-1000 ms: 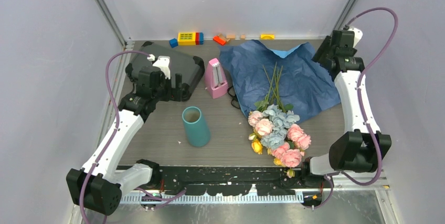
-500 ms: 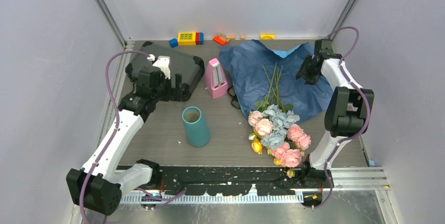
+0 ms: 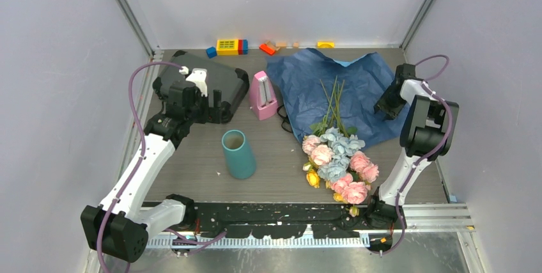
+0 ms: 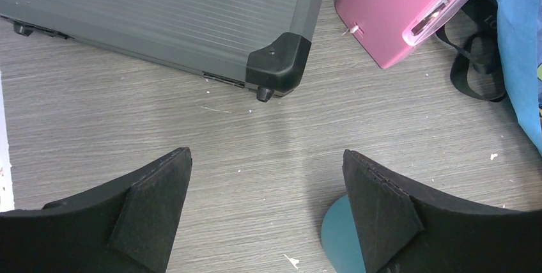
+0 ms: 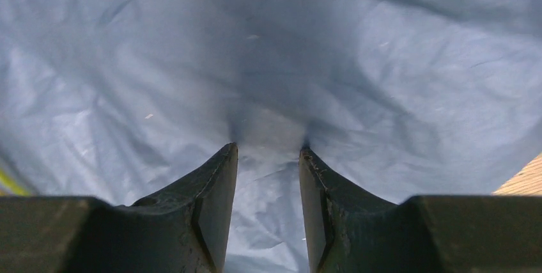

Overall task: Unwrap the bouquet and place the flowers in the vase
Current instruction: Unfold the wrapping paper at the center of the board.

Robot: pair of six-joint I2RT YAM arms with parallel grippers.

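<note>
Dark blue, plain paper [image 5: 268, 62] lies before the right jaws. Around the left jaws: ribbed grey case [image 4: 160, 11], pink metronome [image 4: 402, 11], teal vase [image 4: 335, 231], grey wood-grain table [image 4: 255, 145]. Flowers [image 3: 339, 161] are pink, pale blue, yellow.

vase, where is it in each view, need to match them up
Top: the vase stands upright left of centre, on the near side of the metronome.
Left wrist: only a teal sliver of the vase shows, at the bottom edge, right of centre.
Right wrist: not in it; mostly blue paper shows.
Shared landmark: the pink metronome, at the top right of the left wrist view and behind the vase in the top view.
</note>
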